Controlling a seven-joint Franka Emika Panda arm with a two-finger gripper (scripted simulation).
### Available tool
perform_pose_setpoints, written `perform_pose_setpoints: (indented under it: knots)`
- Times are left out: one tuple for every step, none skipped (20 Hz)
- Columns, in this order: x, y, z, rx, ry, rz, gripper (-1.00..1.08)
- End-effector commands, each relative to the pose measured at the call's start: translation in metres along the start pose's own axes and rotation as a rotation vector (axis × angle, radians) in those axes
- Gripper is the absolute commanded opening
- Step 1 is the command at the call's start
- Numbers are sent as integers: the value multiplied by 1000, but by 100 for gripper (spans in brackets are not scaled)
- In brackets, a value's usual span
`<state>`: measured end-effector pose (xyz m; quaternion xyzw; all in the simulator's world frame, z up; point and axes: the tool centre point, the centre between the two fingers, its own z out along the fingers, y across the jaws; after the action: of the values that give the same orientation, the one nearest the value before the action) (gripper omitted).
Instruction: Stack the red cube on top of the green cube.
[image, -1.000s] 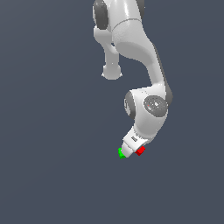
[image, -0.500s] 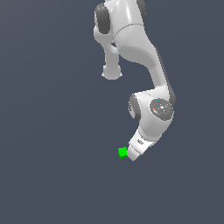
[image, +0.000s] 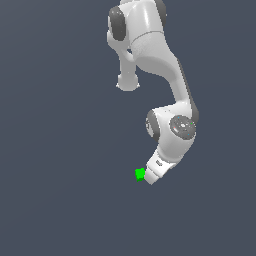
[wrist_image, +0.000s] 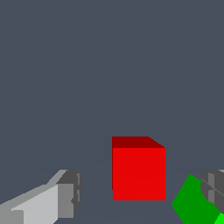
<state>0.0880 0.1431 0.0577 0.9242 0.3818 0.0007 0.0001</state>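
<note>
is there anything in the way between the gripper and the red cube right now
Nothing visible blocks it. In the wrist view the red cube sits in the open gap between the jaws of the gripper. The green cube lies close beside it, against one finger.

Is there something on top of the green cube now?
No. In the wrist view the green cube is partly hidden by one fingertip; the red cube stands beside it, between the open fingers.

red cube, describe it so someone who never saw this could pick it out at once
Follow the white arm down to the gripper in the wrist view. The red cube sits on the grey floor between the two open fingers, touching neither. It is plain bright red, unlike the same-shaped green cube beside one finger; the exterior view hides it.
</note>
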Motion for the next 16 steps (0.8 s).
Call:
perform_pose_setpoints:
  knots:
    - [-1,-1,13,1,-1,0,100]
    - [-1,0,19,1,-1,1,100]
    - [-1,-1,24,1,-1,1,100]
    - [-2,-1,29,1,-1,1,100]
    - [-2,-1,33,1,-1,2,100]
    - [-2,-1,36,1,-1,2,100]
    - [-2,-1,38,1,-1,2,100]
    - [-2,-1,39,1,-1,2,100]
    - [-2,0,39,1,-1,2,100]
    - [-1,0,39,1,-1,2,100]
    - [-1,0,38,1,-1,2,100]
    - [-1,0,38,1,-1,2,100]
    - [-1,0,38,1,-1,2,-100]
    - [-1,0,38,1,-1,2,-100]
    - [-1,0,38,1,-1,2,-100]
    - [-1,0,38,1,-1,2,-100]
